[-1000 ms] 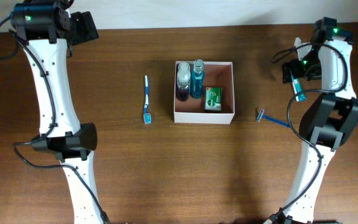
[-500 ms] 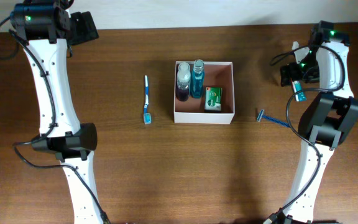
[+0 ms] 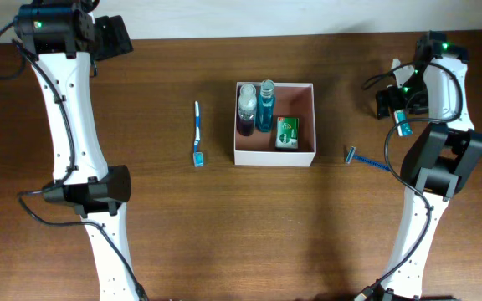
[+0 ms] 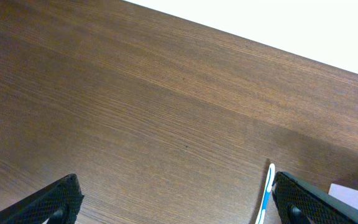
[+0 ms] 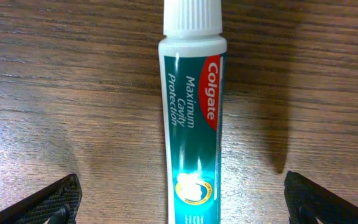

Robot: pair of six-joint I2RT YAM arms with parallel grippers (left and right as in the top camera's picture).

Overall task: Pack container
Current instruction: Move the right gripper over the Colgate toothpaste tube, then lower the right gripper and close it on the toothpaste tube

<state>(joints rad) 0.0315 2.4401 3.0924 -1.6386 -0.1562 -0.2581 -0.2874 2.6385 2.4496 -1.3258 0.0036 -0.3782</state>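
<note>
The container [image 3: 305, 104], a square white-walled box with a pinkish-brown inside, sits mid-table and holds two bottles [image 3: 247, 112] and a green soap box [image 3: 287, 132]. Right of it a Colgate toothpaste tube [image 5: 191, 112] lies flat on the table, cap pointing away. My right gripper [image 5: 188, 208] hangs open above the tube, one finger on each side, touching nothing. My left gripper [image 4: 179, 211] is open over bare wood at the far left corner, holding nothing. A blue-and-white toothbrush [image 3: 197, 134] lies left of the container. In the left wrist view the toothbrush [image 4: 267, 193] shows beside my right-hand finger.
A blue razor [image 3: 365, 158] lies on the table right of the container, nearer the front than the toothpaste [image 3: 402, 125]. The table's far edge runs close behind both grippers. A corner of the container [image 4: 353, 198] shows at the left wrist view's lower right.
My right gripper has come down slightly over the toothpaste tube. The left arm and the objects have not moved.
</note>
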